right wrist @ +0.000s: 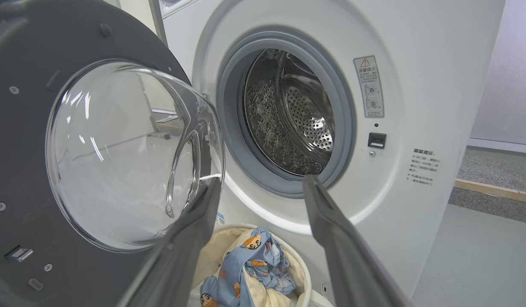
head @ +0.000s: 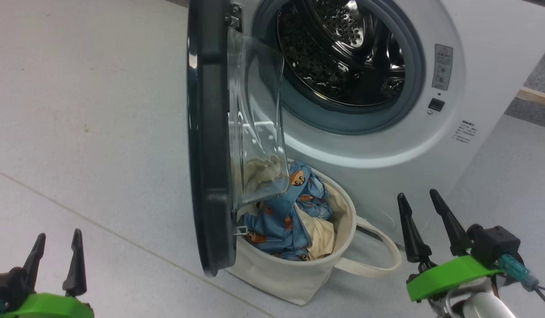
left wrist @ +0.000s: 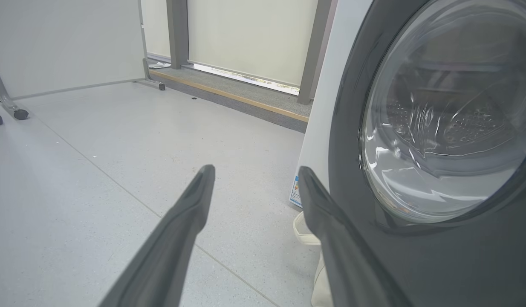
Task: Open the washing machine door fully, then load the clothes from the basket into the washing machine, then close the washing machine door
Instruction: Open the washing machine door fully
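**A:** Where does everything sit?

**B:** The washing machine point(head: 387, 145) stands on the floor point(head: 78, 132) at the upper right, with the drum point(head: 338, 48) inside it. The door point(head: 208, 132) hangs from the drum's left side and is swung out toward the viewer, edge-on. A label point(head: 443, 66) sits to the right of the drum.

**A:** And the basket?

**B:** The basket point(head: 290, 274) is on the floor just before the machine, below the drum and just right of the door. The door's glass point(head: 255, 123) reaches over its left part. The clothes point(head: 277, 221) lie in it. One handle point(head: 378, 260) loops out to its right.

**A:** The grippers?

**B:** The left gripper point(head: 59, 235) is at the lower left, on the door's outer side. The right gripper point(head: 417, 194) is at the lower right, right of the basket and before the machine.
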You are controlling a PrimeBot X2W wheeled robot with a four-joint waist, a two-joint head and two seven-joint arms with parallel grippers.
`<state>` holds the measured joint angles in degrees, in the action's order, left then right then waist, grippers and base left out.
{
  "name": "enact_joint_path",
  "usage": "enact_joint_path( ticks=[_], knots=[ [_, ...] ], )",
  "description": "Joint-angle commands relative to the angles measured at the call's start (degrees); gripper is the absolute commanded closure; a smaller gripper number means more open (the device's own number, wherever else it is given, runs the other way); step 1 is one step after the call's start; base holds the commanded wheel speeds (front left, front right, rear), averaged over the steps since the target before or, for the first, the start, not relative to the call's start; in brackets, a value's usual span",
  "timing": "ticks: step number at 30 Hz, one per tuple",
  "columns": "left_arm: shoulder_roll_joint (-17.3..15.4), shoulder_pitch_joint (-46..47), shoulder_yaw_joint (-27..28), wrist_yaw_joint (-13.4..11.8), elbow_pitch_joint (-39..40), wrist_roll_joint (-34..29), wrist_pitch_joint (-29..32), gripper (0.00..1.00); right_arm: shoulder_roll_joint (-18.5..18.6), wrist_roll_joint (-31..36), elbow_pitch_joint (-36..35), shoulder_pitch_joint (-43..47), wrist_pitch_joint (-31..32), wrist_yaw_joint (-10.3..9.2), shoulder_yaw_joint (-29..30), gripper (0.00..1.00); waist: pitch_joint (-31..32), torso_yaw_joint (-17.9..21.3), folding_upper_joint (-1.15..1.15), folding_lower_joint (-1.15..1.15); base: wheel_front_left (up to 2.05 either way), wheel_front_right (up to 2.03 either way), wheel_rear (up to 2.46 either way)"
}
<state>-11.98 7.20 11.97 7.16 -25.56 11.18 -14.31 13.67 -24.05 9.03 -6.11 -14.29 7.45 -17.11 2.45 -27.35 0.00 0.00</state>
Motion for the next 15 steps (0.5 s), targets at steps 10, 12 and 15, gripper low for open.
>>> enact_joint_path(
  ticks=[10,12,15],
  knots=[
    [-1.5,2.3,1.3,0.1,1.5,-0.6,-0.7,0.0,-0.6,1.6,-1.7,-2.3,-0.7,0.03,0.1,0.0,-0.3,1.9,0.0,0.0,0.0,0.0,0.0],
    [-1.4,2.4,1.2,0.1,1.5,-0.7,-0.7,0.0,-0.6,1.4,-1.6,-2.6,-0.7,0.03,-0.1,0.0,-0.2,2.0,0.0,0.0,0.0,0.0,0.0],
    [-1.4,2.4,1.3,0.2,1.5,-0.7,-0.7,0.0,-0.6,1.2,-1.4,-2.7,-0.7,0.03,-0.5,0.0,-0.3,2.2,0.0,0.0,0.0,0.0,0.0]
  ],
)
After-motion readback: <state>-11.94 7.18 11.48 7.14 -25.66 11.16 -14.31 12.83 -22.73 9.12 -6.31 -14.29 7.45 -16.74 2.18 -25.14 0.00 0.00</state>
